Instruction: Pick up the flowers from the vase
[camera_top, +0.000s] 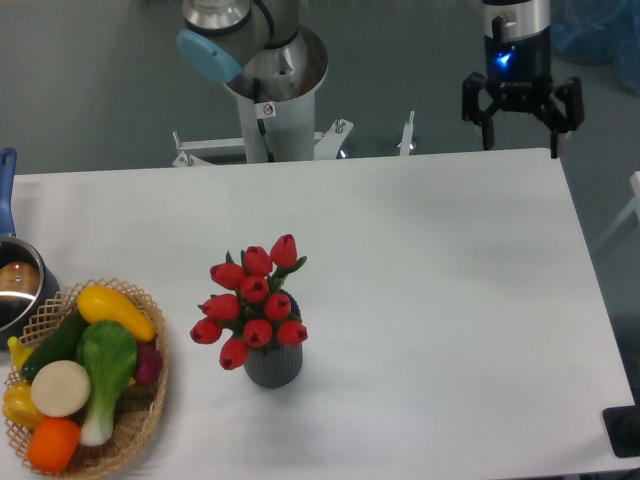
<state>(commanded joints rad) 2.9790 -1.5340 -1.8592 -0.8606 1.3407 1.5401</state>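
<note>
Fingers (487, 125) spread wide, holding nothing; gripper (521, 135) hangs past the table's far right edge, well apart from everything. Flowers (252, 300) still sit upright in the vase (273, 365), near the table's (450, 300) front-middle, buds fanning wider than the mouth. Likely open in readiness for a grasp from above. Basket (150, 410) of toy veg at left, pot (15, 285) behind it.

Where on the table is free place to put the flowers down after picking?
Bare table lies right of the vase and flowers, up to the right edge, and along the far edge below the gripper. The left is crowded by the basket and pot.
</note>
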